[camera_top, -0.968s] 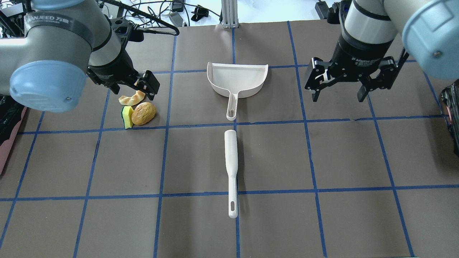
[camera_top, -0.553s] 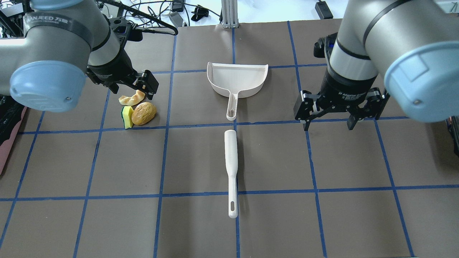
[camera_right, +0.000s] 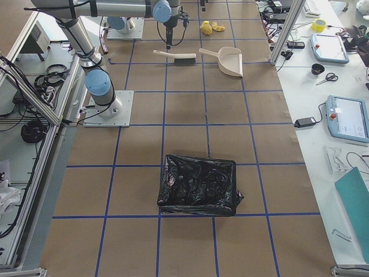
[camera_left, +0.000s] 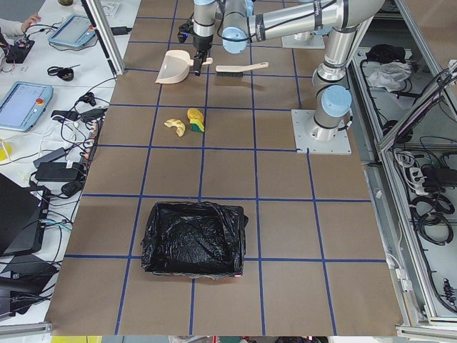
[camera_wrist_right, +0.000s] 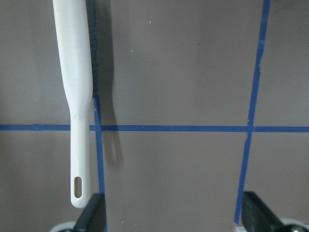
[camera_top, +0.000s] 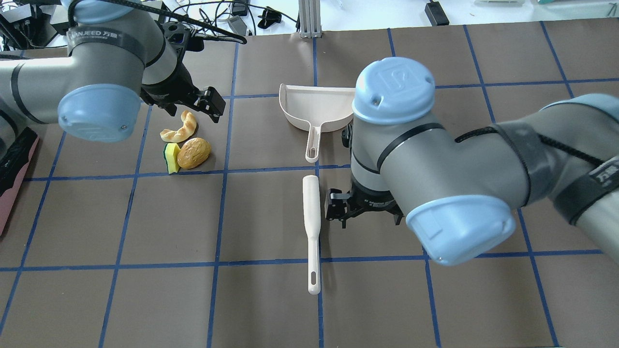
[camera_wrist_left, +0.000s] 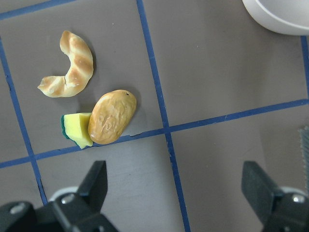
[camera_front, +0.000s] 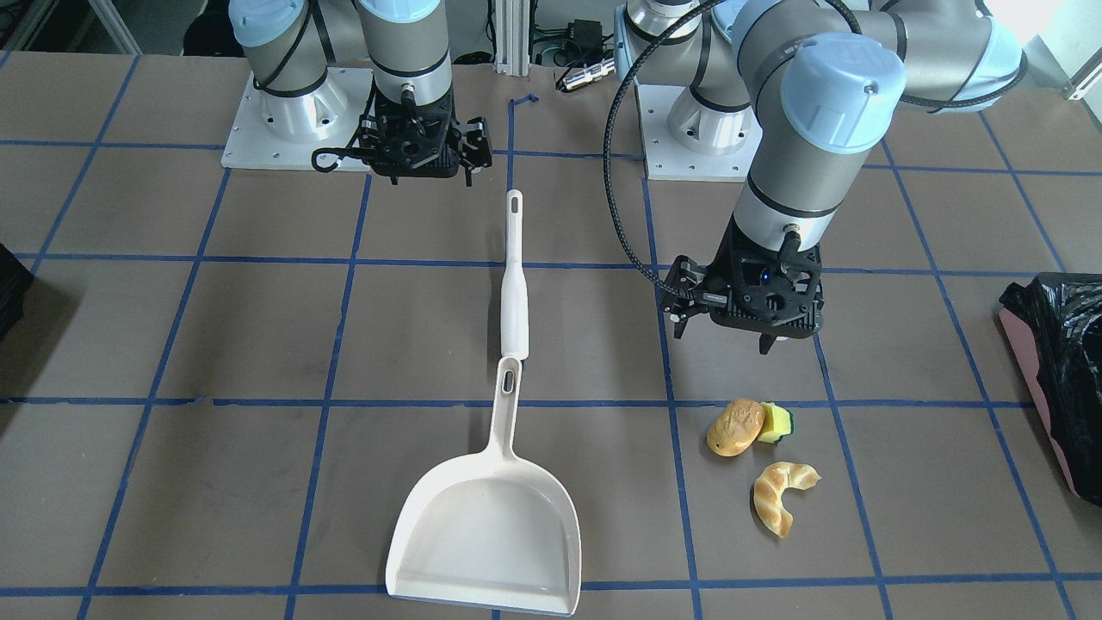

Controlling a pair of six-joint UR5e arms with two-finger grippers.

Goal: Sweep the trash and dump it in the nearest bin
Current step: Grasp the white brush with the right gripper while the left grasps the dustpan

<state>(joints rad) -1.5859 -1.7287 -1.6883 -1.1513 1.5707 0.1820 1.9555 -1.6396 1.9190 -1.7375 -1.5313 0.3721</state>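
Note:
The trash lies together on the table: a tan croissant (camera_top: 180,128), a golden-brown bread roll (camera_top: 193,152) and a yellow-and-green sponge (camera_top: 170,158). They also show in the left wrist view: croissant (camera_wrist_left: 70,65), roll (camera_wrist_left: 112,116), sponge (camera_wrist_left: 76,129). My left gripper (camera_top: 192,107) hovers open and empty just beyond the croissant. The white dustpan (camera_top: 314,108) and white brush (camera_top: 312,227) lie mid-table. My right gripper (camera_top: 363,213) is open and empty just right of the brush (camera_wrist_right: 77,96), partly hidden under its own arm. The pink-sided bin (camera_front: 1046,362) with its black bag is at the table's left end.
A plain black object (camera_front: 9,284) sits at the table's far right end. In the exterior right view a black-bagged container (camera_right: 199,184) stands on the near floor grid. Blue tape lines cross the brown table. Cables and a post (camera_top: 309,19) lie beyond the far edge.
My right arm has swung from the far right in toward the centre and nearer, ending beside the brush. My left gripper has shifted slightly away, uncovering the croissant. The objects have not moved.

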